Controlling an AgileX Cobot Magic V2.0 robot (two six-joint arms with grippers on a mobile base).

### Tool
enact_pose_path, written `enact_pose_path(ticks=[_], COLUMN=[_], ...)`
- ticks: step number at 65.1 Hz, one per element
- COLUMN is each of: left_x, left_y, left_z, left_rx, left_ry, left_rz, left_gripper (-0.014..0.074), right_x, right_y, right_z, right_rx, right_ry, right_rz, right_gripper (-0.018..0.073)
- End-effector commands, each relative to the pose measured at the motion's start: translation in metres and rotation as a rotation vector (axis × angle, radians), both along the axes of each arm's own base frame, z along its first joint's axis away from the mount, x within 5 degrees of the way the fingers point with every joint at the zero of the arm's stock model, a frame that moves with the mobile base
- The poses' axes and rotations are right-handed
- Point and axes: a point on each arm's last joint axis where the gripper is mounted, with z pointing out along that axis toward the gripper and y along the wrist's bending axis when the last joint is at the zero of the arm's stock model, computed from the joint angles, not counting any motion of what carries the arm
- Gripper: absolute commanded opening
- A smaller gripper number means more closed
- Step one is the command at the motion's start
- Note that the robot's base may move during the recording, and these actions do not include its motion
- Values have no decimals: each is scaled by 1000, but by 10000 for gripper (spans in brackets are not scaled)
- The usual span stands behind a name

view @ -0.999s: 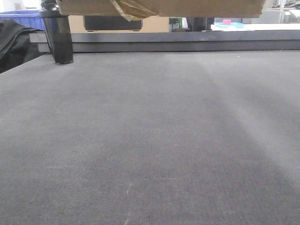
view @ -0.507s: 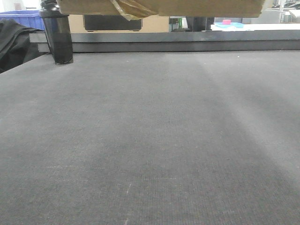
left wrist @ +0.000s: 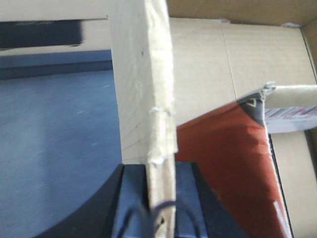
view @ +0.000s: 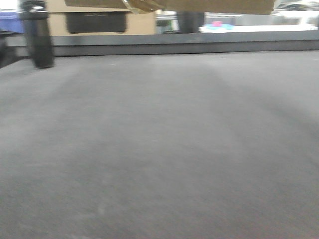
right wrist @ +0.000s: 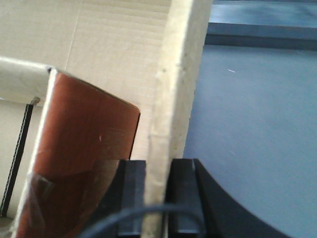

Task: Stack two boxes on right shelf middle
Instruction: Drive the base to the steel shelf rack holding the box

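Inside cardboard box [left wrist: 198,74], red-brown packet [left wrist: 223,163]; left end effector [left wrist: 161,174], right end effector [right wrist: 158,169] clamping walls

Front view has gone motion-blurred. The black post [view: 37,37] and pink object [view: 217,23] have shifted left in frame. The box [view: 219,5] underside sits slightly higher, with less of it showing.

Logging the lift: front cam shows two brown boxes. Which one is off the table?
The taped box along the top edge: background shows beneath it. The cutout box, with a dark rectangular opening, stands beyond the table.
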Motion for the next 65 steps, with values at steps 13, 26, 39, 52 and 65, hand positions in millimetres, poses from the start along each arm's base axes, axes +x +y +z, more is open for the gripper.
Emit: enact_pose_path(ticks=[13, 26, 39, 52, 65], left_x=[-3, -3, -3, -3, -3], left_y=[1, 1, 1, 1, 1], left_z=[15, 15, 15, 15, 15], left_rx=[-40, -40, -40, -41, -41], left_ry=[-111, -111, -111, -112, -112], left_rz=[-8, -8, -8, -8, -8], left_gripper=[-111, -111, -111, -111, -111], right_x=[-3, -3, -3, -3, -3], right_y=[-3, -3, -3, -3, -3], right_z=[10, 10, 10, 10, 10], right_rx=[6, 6, 6, 6, 6], right_ry=[-63, -63, -63, -63, -63], right_rz=[-15, -15, -15, -15, -15], right_gripper=[-151, -151, -151, -151, -151])
